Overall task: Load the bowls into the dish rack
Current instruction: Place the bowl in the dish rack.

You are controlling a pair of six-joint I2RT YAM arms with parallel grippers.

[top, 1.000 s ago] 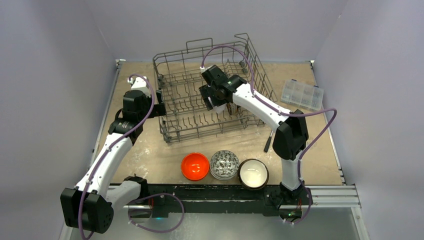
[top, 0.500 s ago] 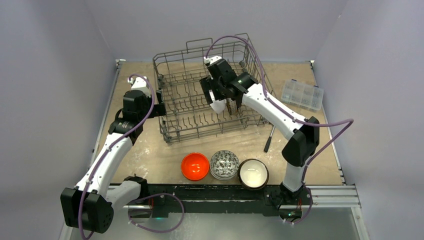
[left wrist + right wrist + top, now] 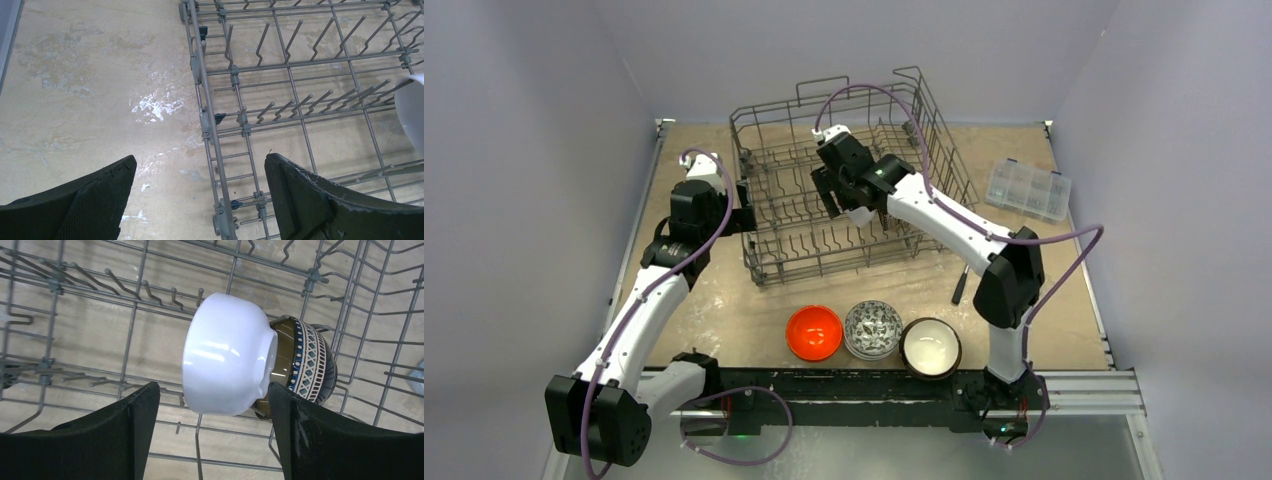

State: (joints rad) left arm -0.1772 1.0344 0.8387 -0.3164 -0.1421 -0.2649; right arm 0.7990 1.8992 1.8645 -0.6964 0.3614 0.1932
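- Overhead, the dish rack [image 3: 824, 262] sits at the far middle of the counter [image 3: 724, 310], and the right fingers [image 3: 848, 200] hang inside it over a white bowl [image 3: 861, 215].
- The left fingers [image 3: 746, 218] are at the rack's left wall.
- Three bowls stand in a row at the near edge, touching or nearly so: an orange bowl [image 3: 814, 332], a grey-patterned bowl [image 3: 873, 328] and a dark bowl with a cream inside [image 3: 931, 347].
- A clear plastic box [image 3: 1028, 188] lies well apart to the right.
- From the left wrist, the left fingers [image 3: 85, 202] are spread wide with nothing between them, straddling the rack's side rail [image 3: 205, 115]; the white bowl [image 3: 412, 115] shows at the right edge.
- From the right wrist, the white bowl [image 3: 227, 355] stands on edge among the tines, leaning against a brown patterned bowl [image 3: 305, 365] behind it.
- The right fingers [image 3: 100, 440] are wide apart, one on each side of the white bowl and nearer the camera, not clamping it.
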